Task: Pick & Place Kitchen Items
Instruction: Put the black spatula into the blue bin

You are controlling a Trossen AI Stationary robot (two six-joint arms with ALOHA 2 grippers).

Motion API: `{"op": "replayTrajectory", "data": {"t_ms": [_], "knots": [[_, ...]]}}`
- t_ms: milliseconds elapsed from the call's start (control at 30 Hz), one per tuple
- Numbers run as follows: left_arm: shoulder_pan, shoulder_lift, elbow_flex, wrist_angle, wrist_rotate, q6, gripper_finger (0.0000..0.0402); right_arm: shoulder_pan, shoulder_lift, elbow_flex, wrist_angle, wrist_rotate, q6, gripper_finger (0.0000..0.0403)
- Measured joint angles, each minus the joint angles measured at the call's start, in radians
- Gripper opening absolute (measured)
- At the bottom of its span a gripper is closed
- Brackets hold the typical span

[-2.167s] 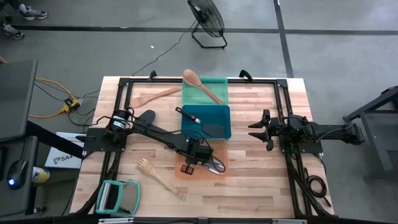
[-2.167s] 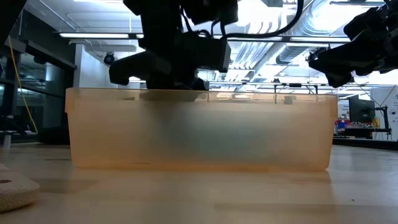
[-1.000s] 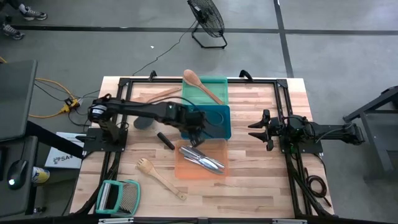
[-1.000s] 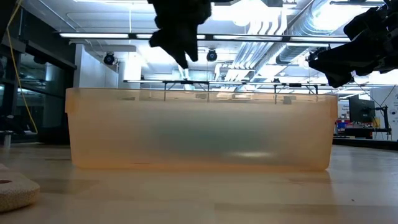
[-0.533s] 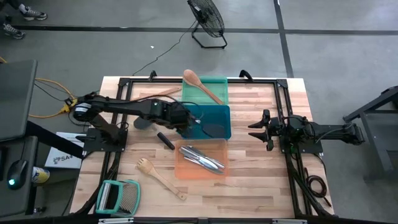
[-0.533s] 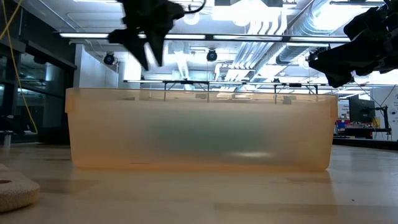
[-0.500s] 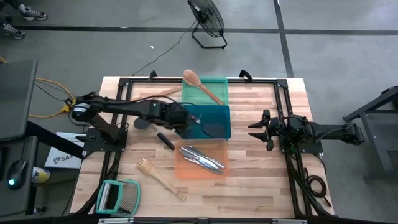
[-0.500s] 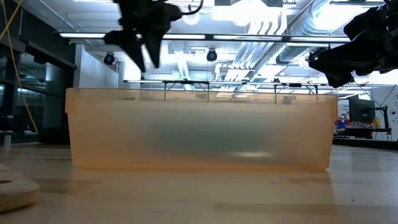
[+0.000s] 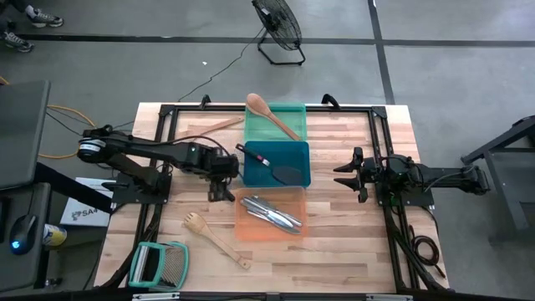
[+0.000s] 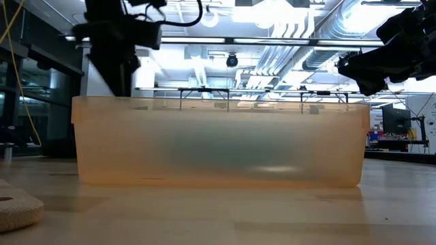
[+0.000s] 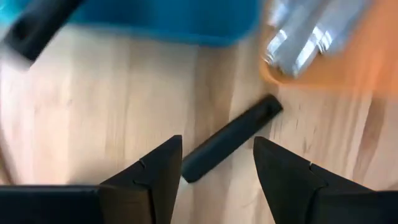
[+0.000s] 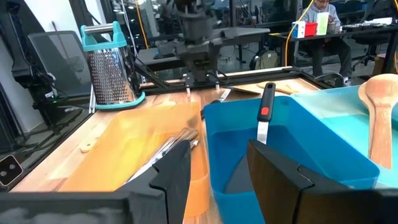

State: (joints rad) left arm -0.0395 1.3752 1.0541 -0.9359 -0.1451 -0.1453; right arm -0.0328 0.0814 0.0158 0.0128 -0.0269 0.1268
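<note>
A: Where is the left gripper [image 9: 224, 186]?

B: It hangs over the bare wood just beside the orange tray [image 9: 269, 211], on that tray's left. Its fingers [image 11: 149, 177] stand spread apart with nothing between them, and a black handle [image 11: 230, 138] lies flat on the table [image 9: 343, 226] right below the gap.

A: And the right gripper [image 9: 344, 174]?

B: Parked well to the right of the trays, off the table surface. Its fingers [image 12: 177, 171] are parted too and hold nothing.

A: Where are the kitchen items?

B: The silver metal utensils [image 9: 272, 212] lie inside the orange tray. A black spatula [image 9: 269, 165] rests in the blue tray [image 9: 297, 150], its handle leaning over the rim. A wooden spoon [image 9: 271, 114] lies slanted across the green tray [image 9: 292, 130]. A pale wooden spatula [image 9: 213, 126] sits on the table left of the green tray, and a wooden fork [image 9: 216, 238] lies near the front, left of the orange tray.

A: Anything else?

B: A box grater [image 9: 159, 266] with a teal frame sits at the table's front left corner. In the low view the orange tray's wall spans most of the picture's width.
</note>
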Motion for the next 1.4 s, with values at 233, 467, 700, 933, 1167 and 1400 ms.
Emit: {"op": "replayTrajectory", "data": {"t_ms": [233,467,700,933,1167,1400], "knots": [[0.000,0.001,-0.118,0.132,0.140,0.322,0.0201,0.000,0.004,0.000,0.000,-0.001,0.000,0.0149],[0.000,0.001,-0.201,0.218,0.154,0.492,0.0275,0.000,0.004,0.000,0.000,-0.001,0.000,0.0149],[0.000,0.001,-0.289,0.299,0.156,0.704,0.0299,0.000,0.004,0.000,0.000,-0.001,0.000,0.0149],[0.002,0.001,-0.337,0.388,0.150,0.754,0.0278,0.000,0.004,0.000,0.000,-0.001,0.000,0.0149],[0.034,0.002,-0.391,0.447,0.151,0.780,0.0269,0.000,0.004,0.000,0.000,0.000,0.000,0.0149],[0.097,0.019,-0.391,0.469,0.153,0.793,0.0269,0.000,0.004,0.000,0.000,0.000,0.000,0.0149]]}}
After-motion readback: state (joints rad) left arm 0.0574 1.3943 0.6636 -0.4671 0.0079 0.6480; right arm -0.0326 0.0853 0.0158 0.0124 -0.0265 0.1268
